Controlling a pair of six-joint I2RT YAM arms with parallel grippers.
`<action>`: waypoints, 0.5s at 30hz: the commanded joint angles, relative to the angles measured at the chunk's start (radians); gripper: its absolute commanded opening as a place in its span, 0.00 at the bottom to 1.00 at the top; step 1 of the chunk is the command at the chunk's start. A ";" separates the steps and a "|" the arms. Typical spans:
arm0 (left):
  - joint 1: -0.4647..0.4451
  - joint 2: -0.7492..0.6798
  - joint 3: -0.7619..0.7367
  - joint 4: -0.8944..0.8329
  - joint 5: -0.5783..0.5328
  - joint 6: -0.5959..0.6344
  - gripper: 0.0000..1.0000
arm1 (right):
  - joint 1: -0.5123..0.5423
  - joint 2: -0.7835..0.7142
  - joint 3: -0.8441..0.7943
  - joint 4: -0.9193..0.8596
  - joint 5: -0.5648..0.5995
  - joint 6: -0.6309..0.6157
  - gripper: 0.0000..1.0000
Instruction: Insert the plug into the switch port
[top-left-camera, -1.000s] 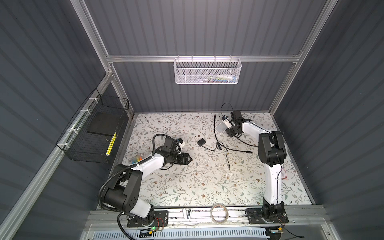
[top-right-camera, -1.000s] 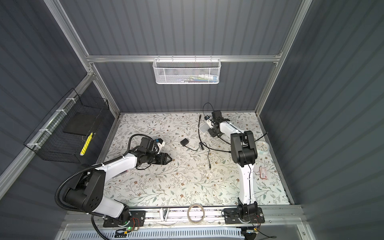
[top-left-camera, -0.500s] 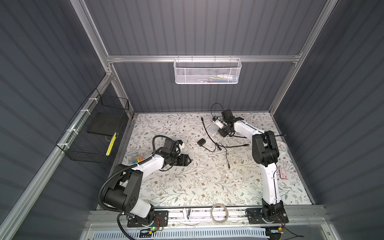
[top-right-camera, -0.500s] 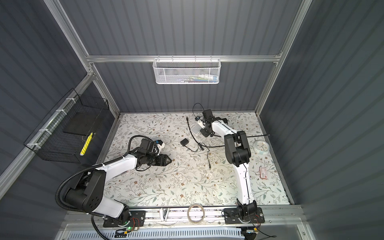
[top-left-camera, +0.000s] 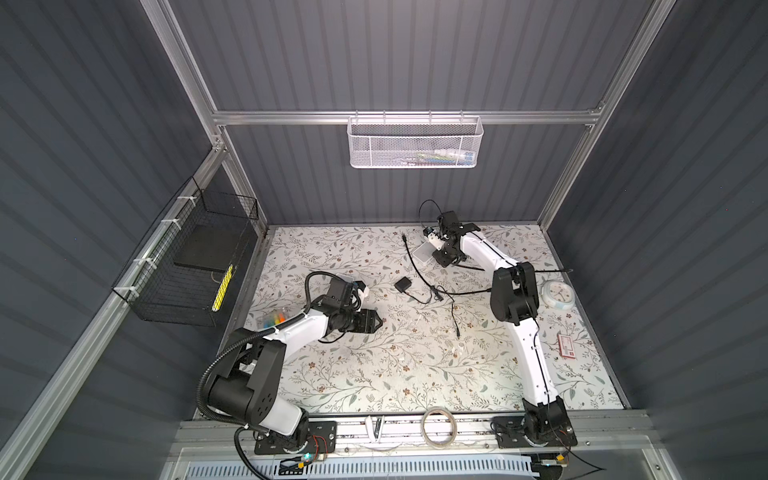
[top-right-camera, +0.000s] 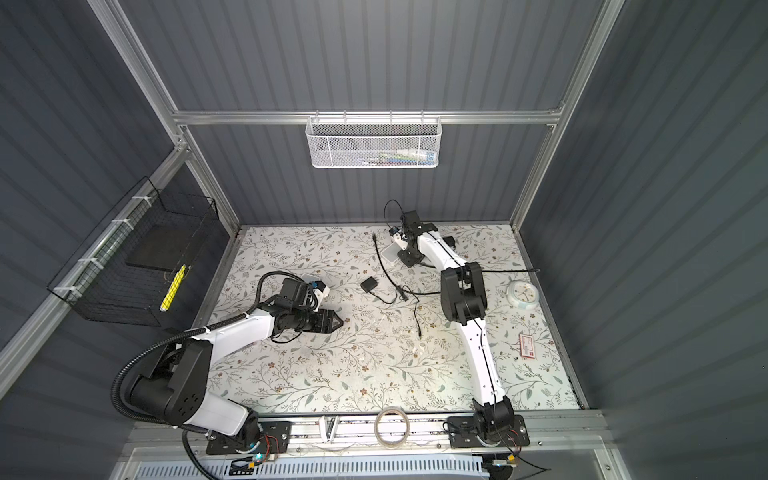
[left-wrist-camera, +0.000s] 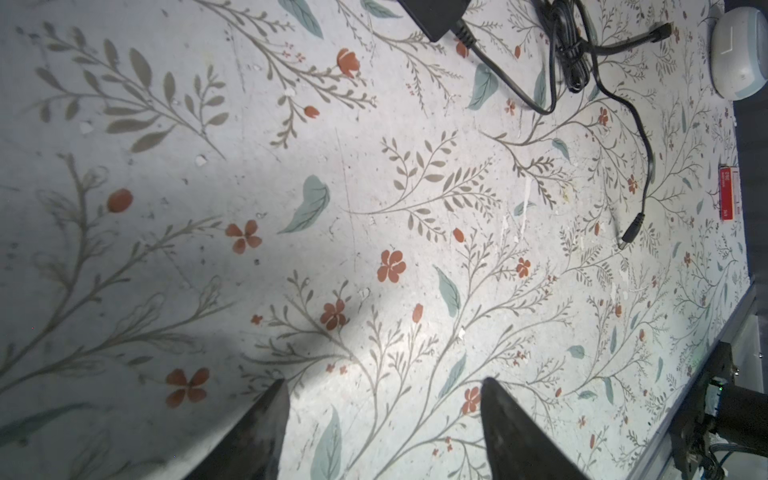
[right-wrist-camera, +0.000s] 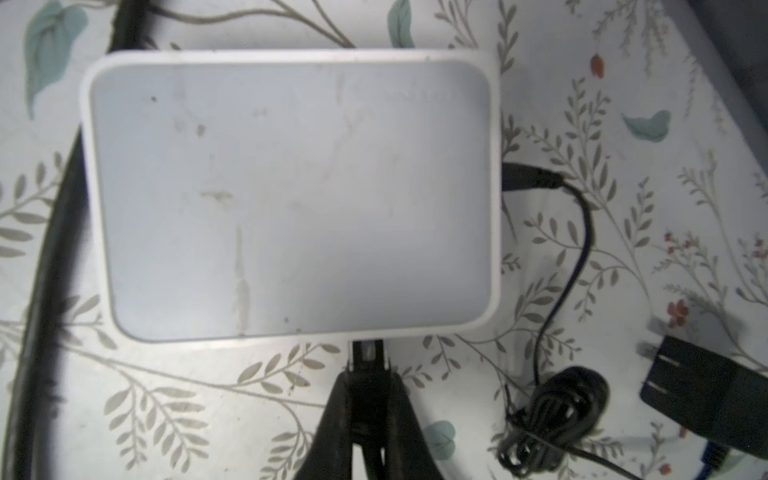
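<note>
Right jaws are pinched narrow on the plug (right-wrist-camera: 368, 353), gripping it by the tail so the nose is free to go in. The plug is right at the switch (right-wrist-camera: 291, 195), nose touching its edge, towards the far side of the surface (top-left-camera: 374, 365). Its long axis runs square to that edge, in line with the jaws, pointing straight into the switch wall. Seated or not? Can't tell, the port is hidden under the rim. The switch lies flat, top face up. Left jaws stand wide and empty, low over bare surface, well apart, keeping out of the way, I'd say.
</note>
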 joint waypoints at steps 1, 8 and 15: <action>0.003 -0.007 -0.003 0.002 -0.005 0.001 0.73 | 0.029 0.036 0.063 -0.124 -0.033 0.048 0.13; 0.003 0.007 -0.002 0.011 -0.004 -0.002 0.73 | 0.079 0.055 0.085 -0.141 -0.024 0.045 0.13; 0.005 0.008 -0.005 0.008 -0.009 0.000 0.73 | 0.092 0.073 0.130 -0.128 0.001 0.043 0.17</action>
